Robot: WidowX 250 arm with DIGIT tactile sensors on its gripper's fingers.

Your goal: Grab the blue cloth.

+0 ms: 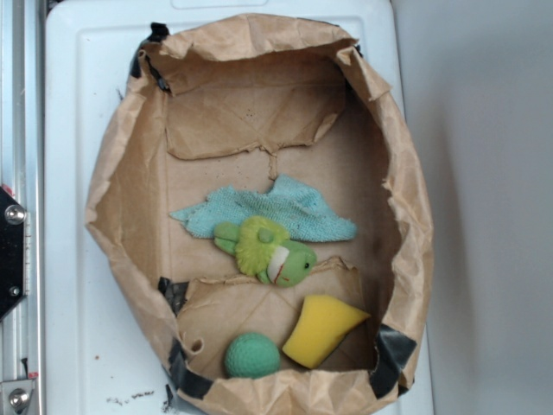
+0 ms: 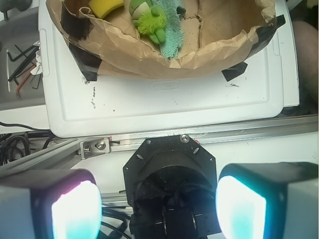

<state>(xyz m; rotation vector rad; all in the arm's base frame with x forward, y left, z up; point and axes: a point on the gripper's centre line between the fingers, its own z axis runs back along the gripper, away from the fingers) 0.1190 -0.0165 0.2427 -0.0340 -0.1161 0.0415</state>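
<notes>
1 blue cloth (image 1: 289, 212) is lying spread on the floor of a crumpled brown paper tub (image 1: 121, 173), near its middle, with a pointed corner reaching toward the left wall. A green plush toy (image 1: 268, 251) is resting on the cloth's near edge, covering part of it. Beyond the toy, toward the bottom of the exterior view, a yellow sponge (image 1: 321, 328) is leaning beside a dark green ball (image 1: 251, 355); the 2 are sitting just apart from each other and well clear of the cloth. Black tape (image 1: 393, 350) is holding the tub's torn corners. The tub is sitting on a white plastic lid (image 1: 69, 86), with a metal rail (image 1: 17, 130) running along its left side.

In the wrist view, the cloth (image 2: 172, 22) is showing at the top of the frame, partly under the toy (image 2: 149, 20), with the sponge (image 2: 104, 6) at the upper left. The gripper (image 2: 159, 206) is hanging outside the tub, over the rail (image 2: 199, 132) and the robot's black base, well apart from the cloth. Its 2 fingers (image 2: 75, 209) are standing wide apart, holding nothing, their pads glowing pale cyan. Loose cables (image 2: 17, 50) are lying to the left of the lid (image 2: 174, 99).
</notes>
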